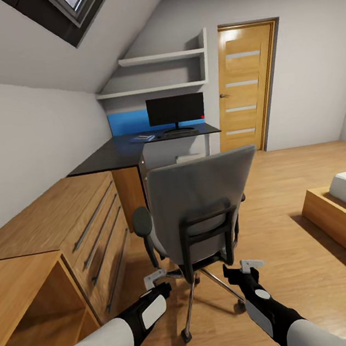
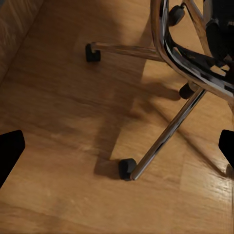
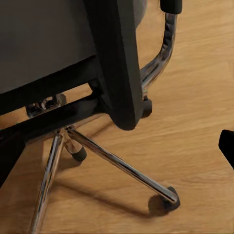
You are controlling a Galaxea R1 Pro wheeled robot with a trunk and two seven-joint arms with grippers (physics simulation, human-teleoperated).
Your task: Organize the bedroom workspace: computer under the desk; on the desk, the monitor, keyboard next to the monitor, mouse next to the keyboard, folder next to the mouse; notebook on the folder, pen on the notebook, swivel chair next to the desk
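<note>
Left end effector (image 1: 155, 279) and right end effector (image 1: 248, 266) both spread wide, empty, just behind swivel chair (image 1: 200, 207). Beyond, monitor (image 1: 176, 110) upright at surface (image 1: 120, 150) back edge; folder (image 1: 143, 138) flat beside it, left.

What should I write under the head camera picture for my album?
Both open end effectors, left and right, reach behind the grey swivel chair, facing the black desk and monitor.
</note>
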